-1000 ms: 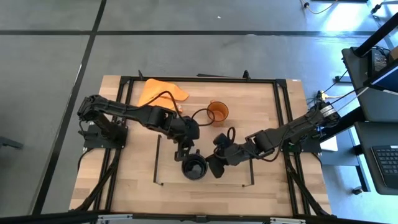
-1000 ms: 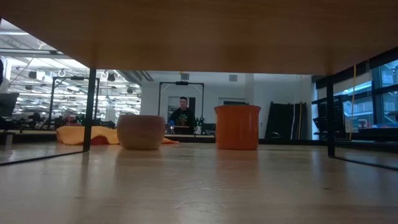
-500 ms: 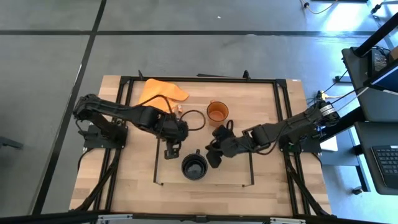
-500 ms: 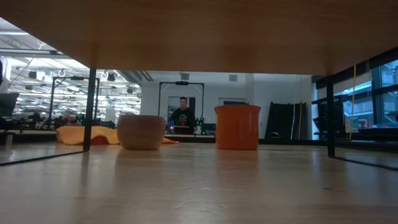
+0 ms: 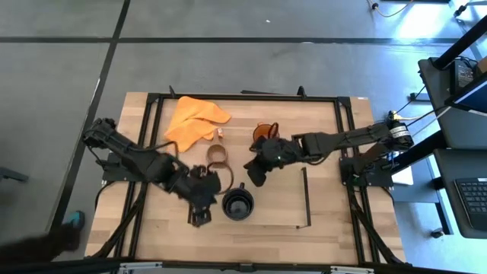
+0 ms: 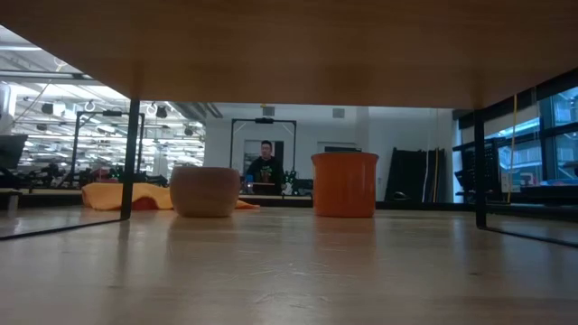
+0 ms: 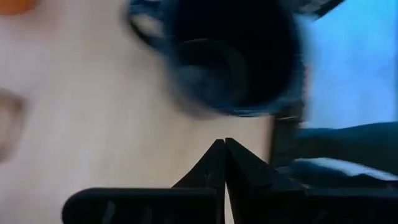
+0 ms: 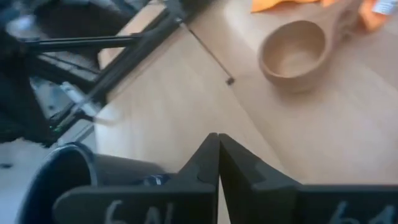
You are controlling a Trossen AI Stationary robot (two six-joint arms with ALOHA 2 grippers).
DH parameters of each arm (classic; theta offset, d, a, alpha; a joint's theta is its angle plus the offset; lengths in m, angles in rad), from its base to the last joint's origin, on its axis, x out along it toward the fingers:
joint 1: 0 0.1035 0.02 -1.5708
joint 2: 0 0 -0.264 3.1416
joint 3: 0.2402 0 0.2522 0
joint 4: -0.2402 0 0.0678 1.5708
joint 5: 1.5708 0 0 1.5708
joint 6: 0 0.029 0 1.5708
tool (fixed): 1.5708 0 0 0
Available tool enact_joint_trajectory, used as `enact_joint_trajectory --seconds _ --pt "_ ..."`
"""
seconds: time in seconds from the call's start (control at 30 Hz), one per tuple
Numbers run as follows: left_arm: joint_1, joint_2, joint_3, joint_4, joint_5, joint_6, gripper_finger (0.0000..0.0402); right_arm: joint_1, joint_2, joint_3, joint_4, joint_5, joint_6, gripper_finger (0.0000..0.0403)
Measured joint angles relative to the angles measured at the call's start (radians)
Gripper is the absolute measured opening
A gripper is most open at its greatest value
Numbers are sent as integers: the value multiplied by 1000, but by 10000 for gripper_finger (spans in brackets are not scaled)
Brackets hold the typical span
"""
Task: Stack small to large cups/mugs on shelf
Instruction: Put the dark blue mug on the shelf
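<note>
The black mug [image 5: 237, 204] stands upright on the light-wood shelf area inside the thin black frame [image 5: 307, 199]. The tan wooden cup [image 5: 218, 156] stands farther back and also shows in the low view [image 6: 205, 190]. The orange mug [image 5: 263, 132] stands at the back, partly under my right arm, and shows in the low view [image 6: 344, 183]. My left gripper [image 5: 199, 218] is shut and empty just left of the black mug [image 7: 230, 62]. My right gripper [image 5: 255, 172] is shut and empty between the orange mug and the black mug; its wrist view shows the wooden cup [image 8: 293, 55].
An orange cloth [image 5: 196, 116] lies at the back left of the table. The larger black metal frame [image 5: 243, 97] runs round the table. Bare wood lies to the right of the black mug inside the thin frame. A person stands in the room far behind the table [image 6: 265, 167].
My left gripper has drawn away from the black mug, first toward the table's left, then toward its near edge, uncovering the wooden cup. My right gripper has gone from beside the black mug toward the far edge and the orange mug. The cups have stayed in place.
</note>
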Motion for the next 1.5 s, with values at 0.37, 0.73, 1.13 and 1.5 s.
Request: enact_joint_trajectory --seconds 0.37,0.73,1.13,1.5 --pt "-135 35 0 183 -65 -267 1 -57 6 1 71 -281 -50 8" --pt "-127 190 0 365 -80 -385 2 -57 62 1 163 -400 -148 9" --pt "-120 223 0 357 -180 -443 1 -54 125 1 226 -508 -179 9" --pt "-98 223 0 242 -174 -450 2 -52 128 2 199 -580 -179 9"
